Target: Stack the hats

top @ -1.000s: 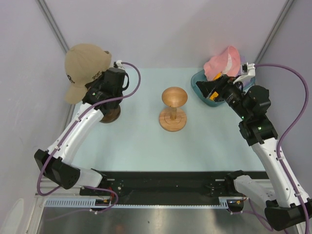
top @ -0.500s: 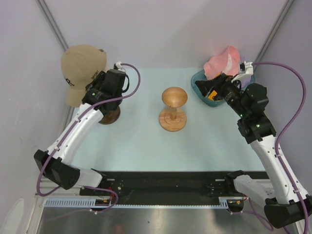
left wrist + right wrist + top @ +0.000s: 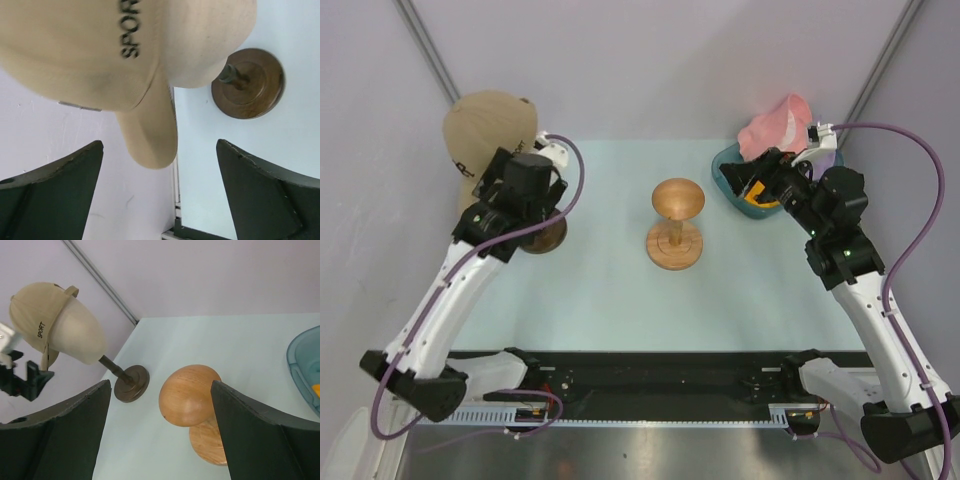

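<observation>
The left claw (image 3: 160, 146) is apart and empty; the tan cap (image 3: 75, 50) is cut off at the frame top. The right claw (image 3: 161, 385) is apart too, and the pink hat (image 3: 775, 125) is partly hidden.

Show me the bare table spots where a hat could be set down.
Free: the wide near strip of table between the wooden stand and the near edge; also the far middle behind that stand. Crowded: the far-left corner by the tan cap, the far-right by the teal tub.

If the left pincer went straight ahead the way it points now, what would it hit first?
Most likely the brim of the tan cap, dead ahead of the open left pincer, though depth is unclear.
</observation>
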`<move>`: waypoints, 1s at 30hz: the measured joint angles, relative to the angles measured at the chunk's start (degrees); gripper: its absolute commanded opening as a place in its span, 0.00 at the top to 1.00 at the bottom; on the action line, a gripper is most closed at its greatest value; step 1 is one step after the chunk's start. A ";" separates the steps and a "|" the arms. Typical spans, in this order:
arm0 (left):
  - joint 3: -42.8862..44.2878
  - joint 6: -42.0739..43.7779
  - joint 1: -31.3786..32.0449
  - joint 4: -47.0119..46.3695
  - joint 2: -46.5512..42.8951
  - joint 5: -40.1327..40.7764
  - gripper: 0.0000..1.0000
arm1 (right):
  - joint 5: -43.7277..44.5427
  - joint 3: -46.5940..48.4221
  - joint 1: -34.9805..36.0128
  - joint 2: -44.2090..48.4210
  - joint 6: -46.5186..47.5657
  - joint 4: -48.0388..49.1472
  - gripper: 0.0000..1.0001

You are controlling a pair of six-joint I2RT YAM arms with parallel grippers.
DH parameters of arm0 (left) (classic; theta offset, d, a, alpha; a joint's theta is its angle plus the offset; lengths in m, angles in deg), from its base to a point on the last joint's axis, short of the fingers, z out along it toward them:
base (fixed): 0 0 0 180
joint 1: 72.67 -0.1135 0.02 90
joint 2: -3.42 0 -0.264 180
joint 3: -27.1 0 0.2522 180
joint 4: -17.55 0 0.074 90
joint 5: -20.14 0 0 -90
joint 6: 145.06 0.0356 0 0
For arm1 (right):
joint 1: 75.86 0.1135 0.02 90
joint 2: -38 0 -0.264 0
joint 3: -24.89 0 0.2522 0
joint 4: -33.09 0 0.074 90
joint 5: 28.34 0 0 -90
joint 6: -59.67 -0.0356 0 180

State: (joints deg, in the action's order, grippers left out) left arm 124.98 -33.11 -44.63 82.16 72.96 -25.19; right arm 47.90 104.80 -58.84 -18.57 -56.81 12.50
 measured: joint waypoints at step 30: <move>34.03 -14.84 13.94 -5.77 11.30 -18.23 0.00 | 10.71 8.02 -6.75 -1.27 7.65 -13.38 0.08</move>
State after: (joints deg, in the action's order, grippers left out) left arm 159.01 -47.95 -30.69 76.39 84.26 -43.42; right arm 58.61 112.82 -65.59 -19.84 -49.16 -0.87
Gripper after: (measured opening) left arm 0.996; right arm 0.913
